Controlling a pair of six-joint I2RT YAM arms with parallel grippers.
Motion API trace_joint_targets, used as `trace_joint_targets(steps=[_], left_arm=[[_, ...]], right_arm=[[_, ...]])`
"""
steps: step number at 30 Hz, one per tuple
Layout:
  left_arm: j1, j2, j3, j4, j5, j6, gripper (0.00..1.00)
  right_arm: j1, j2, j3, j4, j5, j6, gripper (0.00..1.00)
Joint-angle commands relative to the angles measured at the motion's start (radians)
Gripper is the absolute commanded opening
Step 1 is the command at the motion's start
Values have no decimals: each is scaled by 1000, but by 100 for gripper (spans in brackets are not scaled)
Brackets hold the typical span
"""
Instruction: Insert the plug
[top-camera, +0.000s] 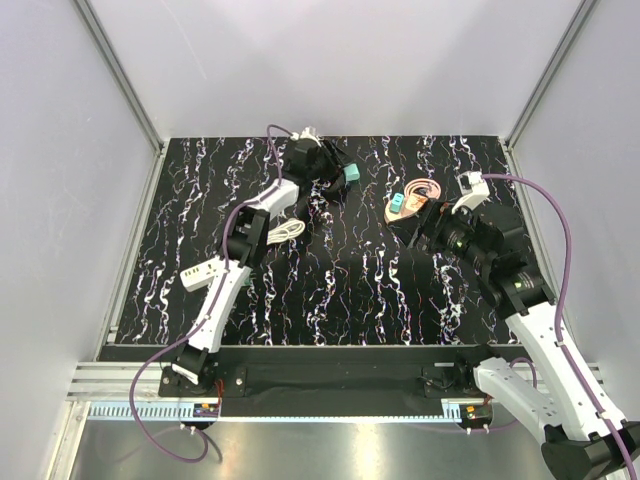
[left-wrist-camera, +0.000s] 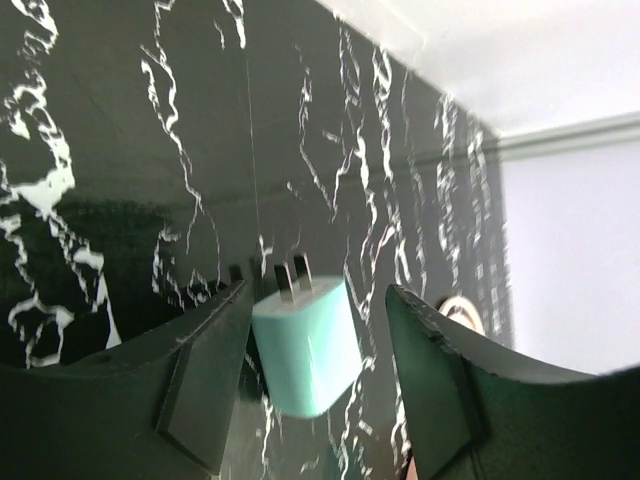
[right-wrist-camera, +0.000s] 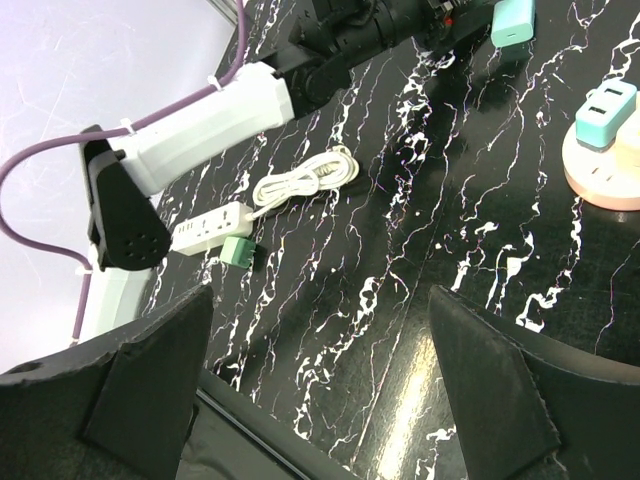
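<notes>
The plug (left-wrist-camera: 305, 350), a small teal cube with two metal prongs pointing away from the camera, sits between the fingers of my left gripper (left-wrist-camera: 318, 295). It lies close against the left finger, and a clear gap separates it from the right finger (left-wrist-camera: 440, 370), so the jaws stand open around it. From above, the plug (top-camera: 351, 176) and the left gripper (top-camera: 335, 172) are at the far back middle of the table. The white power strip (top-camera: 205, 272) lies at the left, partly under the left arm. My right gripper (top-camera: 425, 222) hovers open and holds nothing, over bare table (right-wrist-camera: 320, 295).
A round peach disc (top-camera: 415, 200) carrying a teal-and-white adapter (right-wrist-camera: 605, 115) sits just beyond the right gripper. A coiled white cable (top-camera: 290, 232) runs to the power strip (right-wrist-camera: 210, 228), with a brighter green cube (right-wrist-camera: 238, 251) beside it. Grey walls enclose the black marbled table.
</notes>
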Motion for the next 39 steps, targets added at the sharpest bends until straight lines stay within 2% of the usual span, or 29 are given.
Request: trace_joint_targets(steps=[1,8,14,19,31,35,39], left_arm=[[-14,-90,-47,-178,27,122,63],[-23,-124,-41,-307,-26,216,63],[-23,-74,48,-394,-22,203,61],[-12,-60,42,-407,-11,162,56],[-11,-72,35,-451,-20,193,42],[-11,-112,-13,-460,-11,205,36],[-11,-190,-147,-460,16,248,34]], right_arm=[[8,-17,-6,55,3,1,95],[8,-15,-10,66,-5,4,95],[10,-24,-15,64,-1,-2,95],[13,-30,-10,60,-2,-5,95],[14,-35,-4,54,1,-2,95],[14,-31,-3,54,6,1,95],[14,-8,6,47,9,21,93]])
